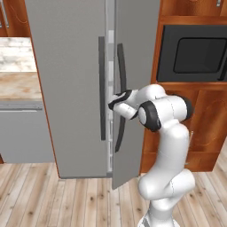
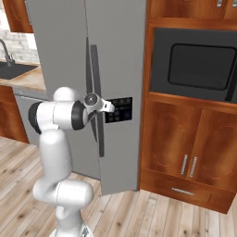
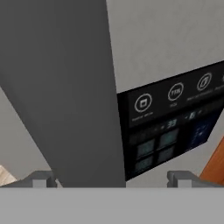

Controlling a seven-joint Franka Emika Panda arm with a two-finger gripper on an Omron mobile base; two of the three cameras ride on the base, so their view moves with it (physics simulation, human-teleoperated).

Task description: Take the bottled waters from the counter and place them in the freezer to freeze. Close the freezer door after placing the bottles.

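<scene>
Left base view looks across a pale plank floor [image 1: 53, 195] at the freezer [image 1: 66, 53], a tall grey unit standing between a marbled counter [image 1: 17, 84] on its left and wooden cabinets [image 1: 204, 124] on its right. A black microwave [image 1: 195, 53] is built into those cabinets at upper right. The left door [image 1: 71, 111] lies flat and closed, its dark bar handle [image 1: 102, 88] upright near the middle seam. The right door [image 1: 133, 44] stands ajar, its lower edge swung out over the floor, and its own handle [image 1: 121, 71] tilts with it.

From the right base view, a black sink [image 2: 14, 69] with a tap sits in the counter at far left, and a dark control panel [image 2: 121, 109] shows on the right door's face.

The white arm rises from the floor, bends at a dark elbow and reaches level toward the seam between the two handles. The gripper [image 1: 114, 103] sits at mid-height, at the right door's handle; contact cannot be judged. In the hand view the fingertips [image 3: 43, 178] stand wide apart with the right door's dark handle between them and the control panel straight ahead of them.
</scene>
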